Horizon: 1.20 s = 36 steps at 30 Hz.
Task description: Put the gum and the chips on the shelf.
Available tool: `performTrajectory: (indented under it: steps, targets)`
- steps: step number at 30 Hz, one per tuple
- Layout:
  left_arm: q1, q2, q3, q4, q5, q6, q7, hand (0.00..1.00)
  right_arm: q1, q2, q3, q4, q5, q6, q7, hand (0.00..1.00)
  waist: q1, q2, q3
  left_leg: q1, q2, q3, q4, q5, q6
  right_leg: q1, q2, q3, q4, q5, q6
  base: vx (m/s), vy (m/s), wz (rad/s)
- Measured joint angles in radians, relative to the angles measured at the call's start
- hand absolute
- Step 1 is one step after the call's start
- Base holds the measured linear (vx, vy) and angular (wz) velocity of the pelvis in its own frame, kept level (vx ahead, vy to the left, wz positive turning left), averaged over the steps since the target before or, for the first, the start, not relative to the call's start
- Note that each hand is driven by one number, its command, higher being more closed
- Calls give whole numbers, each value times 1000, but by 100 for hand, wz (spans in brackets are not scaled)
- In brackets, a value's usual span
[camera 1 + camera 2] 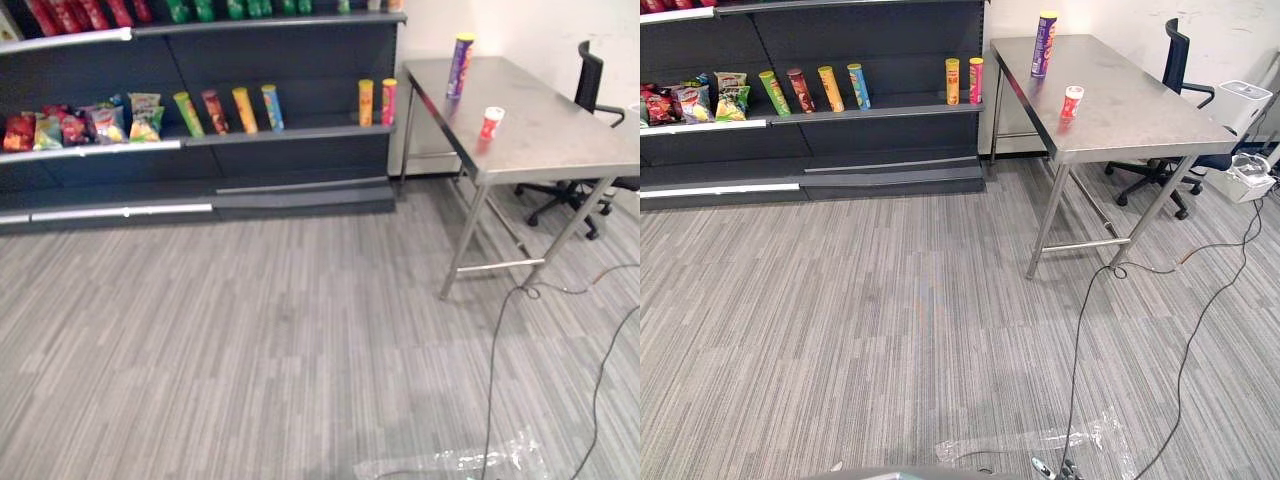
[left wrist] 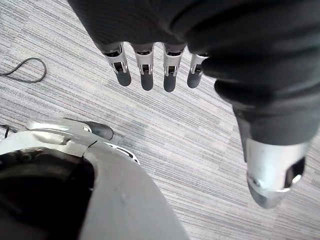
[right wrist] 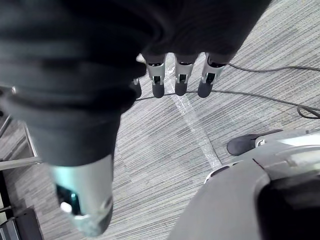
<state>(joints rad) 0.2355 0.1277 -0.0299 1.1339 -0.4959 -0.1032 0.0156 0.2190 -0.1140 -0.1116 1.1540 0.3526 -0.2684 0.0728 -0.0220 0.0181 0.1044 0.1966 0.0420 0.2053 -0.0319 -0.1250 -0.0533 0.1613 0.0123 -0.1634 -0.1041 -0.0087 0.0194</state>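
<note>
Plainly nothing is picked up yet: our left hand (image 2: 146, 75) and right hand (image 3: 180, 84) hang empty, fingers relaxed. The chips (image 1: 460, 66) and gum (image 1: 491, 123) stand apart on the worktop (image 1: 560, 140). We should step close and square up before reaching.

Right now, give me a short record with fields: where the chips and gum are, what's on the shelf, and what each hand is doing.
chips: tall purple can, upright at the far end of the steel table
gum: small red and white tub, upright on the same table, nearer the robot, apart from the can
shelf: dark unit left of the table; middle level carries standing cans and snack bags
left hand: open, empty, above the carpet
right hand: open, empty, above the carpet
task state: neither item picked up yet
</note>
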Motion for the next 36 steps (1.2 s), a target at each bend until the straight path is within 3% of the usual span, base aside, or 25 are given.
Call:
performTrajectory:
  steps: [17,24,28,36]
  targets:
    - [-2,0,0,0,-3,-2,1,0,-2,1,1,-1,0,1,-1,0,3,-4,10,3,8,9,-6,2,3,0,7,3,-1,-1,1,-51,-29,-1]
    - [-1,6,0,0,-4,-3,5,0,-5,8,2,0,0,6,-24,0,5,-17,18,18,7,11,-22,2,3,3,9,4,-2,-1,1,4,-6,-2]
    - [-1,11,1,1,-8,-3,10,0,-6,16,3,0,-2,-2,-49,0,5,-28,25,18,4,10,-22,2,3,4,6,2,-2,-1,1,-19,-12,1]
    - [-1,11,2,1,-11,-3,21,0,-4,20,5,0,-60,-63,-70,0,5,-31,30,18,3,5,-17,2,3,6,4,-4,-2,-1,1,-24,-12,1]
